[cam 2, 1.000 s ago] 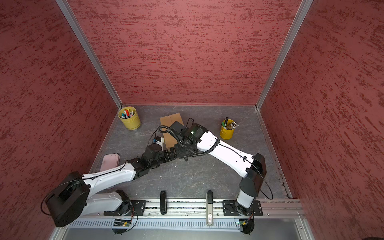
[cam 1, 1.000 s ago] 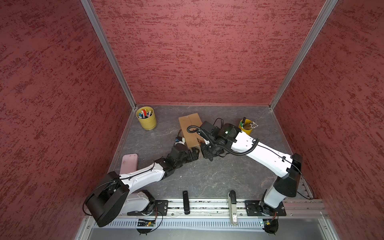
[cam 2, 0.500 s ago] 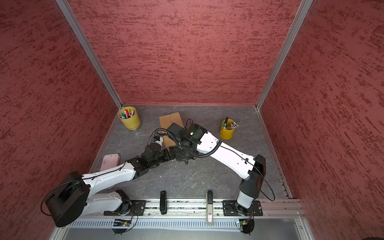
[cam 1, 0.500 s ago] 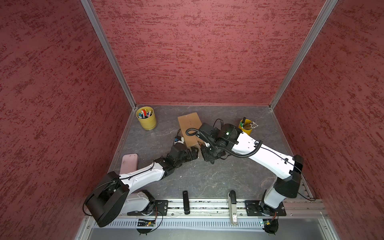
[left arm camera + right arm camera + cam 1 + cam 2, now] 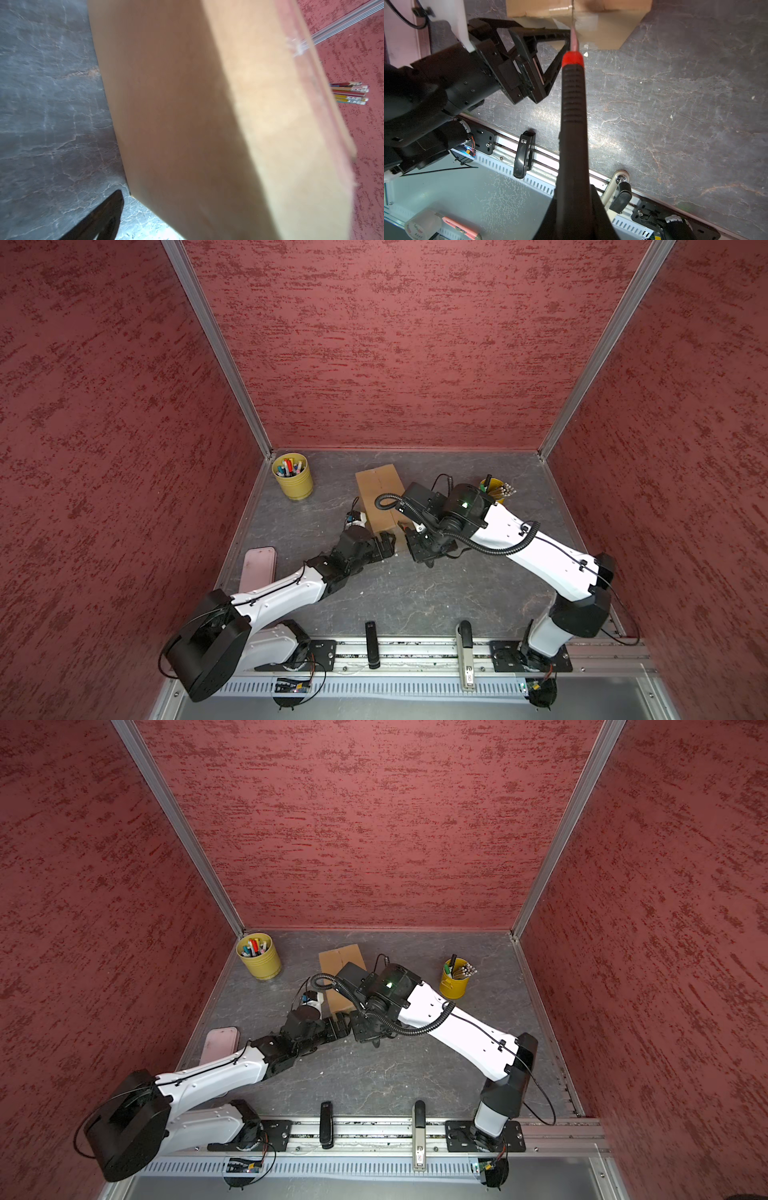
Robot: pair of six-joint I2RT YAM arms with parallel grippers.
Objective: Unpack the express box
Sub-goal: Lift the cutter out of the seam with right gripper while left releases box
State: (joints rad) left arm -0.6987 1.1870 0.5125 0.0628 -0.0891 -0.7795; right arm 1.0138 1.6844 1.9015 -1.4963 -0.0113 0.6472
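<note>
Right gripper (image 5: 422,549) clamps a craft knife (image 5: 572,104), its tip ahead of the jaws at the express box (image 5: 380,499) seam, likely to slit tape; left gripper (image 5: 385,544), jaws wide open, seemingly steadies it

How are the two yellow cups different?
The left cup stands in the back corner; the right cup stands on the express box's other side. The left cup holds coloured markers; the right cup holds pencils leaning sideways. The left cup looks wider. Both are yellow, round and upright.

This looks like a robot test cell in a laboratory: red textured panels (image 5: 395,344) in aluminium profiles (image 5: 218,348) enclose a grey counter (image 5: 415,593), and a metal rail (image 5: 415,650) carries white robot arms (image 5: 540,556).
</note>
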